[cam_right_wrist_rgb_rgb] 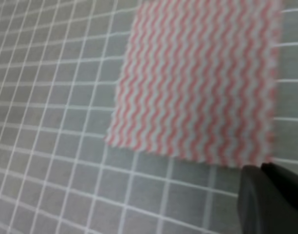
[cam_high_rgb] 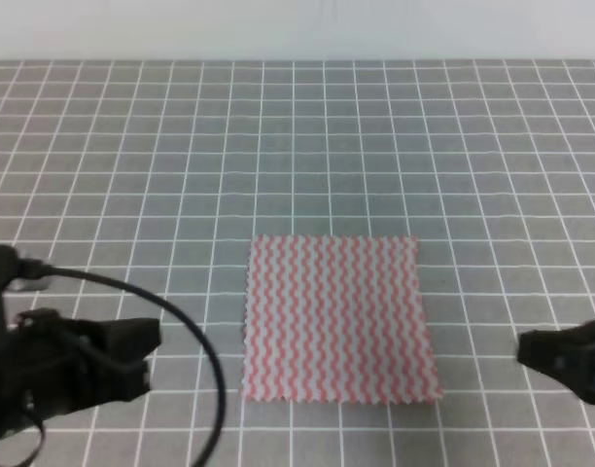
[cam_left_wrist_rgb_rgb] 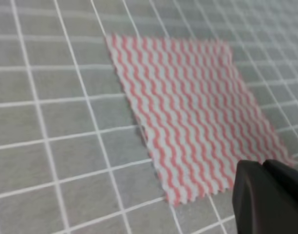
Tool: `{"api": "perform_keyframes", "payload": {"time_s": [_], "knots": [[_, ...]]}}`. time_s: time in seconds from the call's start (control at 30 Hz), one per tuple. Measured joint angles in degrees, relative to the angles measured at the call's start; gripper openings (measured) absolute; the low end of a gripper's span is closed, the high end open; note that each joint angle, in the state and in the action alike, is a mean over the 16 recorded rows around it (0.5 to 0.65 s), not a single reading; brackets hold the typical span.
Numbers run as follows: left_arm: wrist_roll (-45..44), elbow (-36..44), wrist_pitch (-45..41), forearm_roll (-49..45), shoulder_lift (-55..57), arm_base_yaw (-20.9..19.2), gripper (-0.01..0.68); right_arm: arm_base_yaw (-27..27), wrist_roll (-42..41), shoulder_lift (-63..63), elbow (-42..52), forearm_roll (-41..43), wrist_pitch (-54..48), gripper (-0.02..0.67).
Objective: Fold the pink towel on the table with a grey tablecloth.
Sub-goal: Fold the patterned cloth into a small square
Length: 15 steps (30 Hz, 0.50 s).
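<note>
The pink towel (cam_high_rgb: 338, 319) lies spread out flat and unfolded on the desk (cam_high_rgb: 297, 146), a little nearer the front edge than the middle of the overhead view. Its wavy pink and white stripes run from the far edge to the near edge, and its borders are cut in small zigzag teeth. The desk is covered by a grey cloth with a grid of thin white lines, and the towel sits roughly square to that grid.

The left hand (cam_high_rgb: 152, 358) is low at the left of the overhead view, beside the towel's left edge and apart from it, with its dark tip pointing towards the cloth. A black cable (cam_high_rgb: 186, 336) loops over the arm behind it. The right hand (cam_high_rgb: 524, 348) is at the right, beside the towel's near right corner and also apart from it.

Neither hand holds anything. In each wrist view only a dark blurred piece of the hand shows in the lower right corner, so I cannot tell whether the left or the right is open or closed.
</note>
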State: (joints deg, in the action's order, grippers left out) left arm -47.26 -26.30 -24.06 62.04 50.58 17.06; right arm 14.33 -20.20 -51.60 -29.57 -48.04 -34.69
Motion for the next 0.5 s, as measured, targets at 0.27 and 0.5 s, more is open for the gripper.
{"api": "perform_keyframes", "payload": {"time_s": [0.27, 0.5], "knots": [[-2.6, -2.5, 3.9, 1.9, 4.9, 7.4, 0.000, 9.9, 3.7, -10.1, -2.3, 0.8, 6.1, -0.001], [-3.6, -3.7, 4.9, 1.9, 5.7, 9.1, 0.000, 13.2, 6.4, -19.1, -2.6, 0.7, 10.6, 0.005]]}}
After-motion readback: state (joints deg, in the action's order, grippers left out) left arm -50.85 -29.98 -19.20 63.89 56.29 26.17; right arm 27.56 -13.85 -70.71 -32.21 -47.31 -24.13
